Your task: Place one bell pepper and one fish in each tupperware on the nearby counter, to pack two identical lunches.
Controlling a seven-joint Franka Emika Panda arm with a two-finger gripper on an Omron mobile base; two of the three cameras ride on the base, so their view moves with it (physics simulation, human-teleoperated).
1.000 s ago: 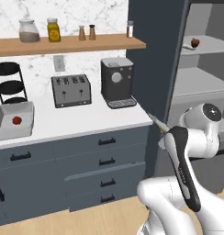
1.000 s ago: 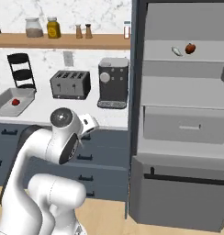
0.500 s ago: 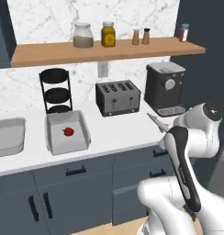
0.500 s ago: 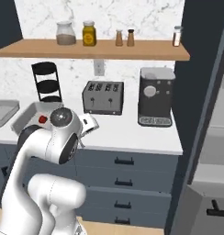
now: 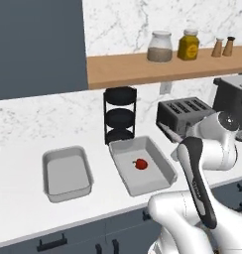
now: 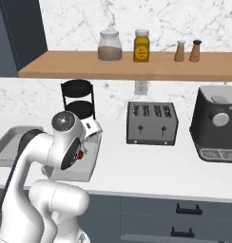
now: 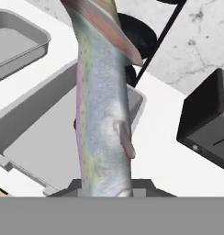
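Arriving with the fish [image 7: 102, 110] at the two tupperware containers on the counter [image 5: 24, 208].

The base has driven left since a second ago, bringing both trays into view. The gripper's fingers clasp the fish above the right tupperware [image 5: 160, 178], which holds a red bell pepper [image 5: 140, 164]; the left tupperware [image 5: 66, 173] sits empty. No legible writing anywhere.

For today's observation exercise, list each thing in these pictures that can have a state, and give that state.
fish: held in the gripper, above the counter
gripper: shut on fish
right tupperware: open, holds one bell pepper
left tupperware: open, empty
toaster: slots empty
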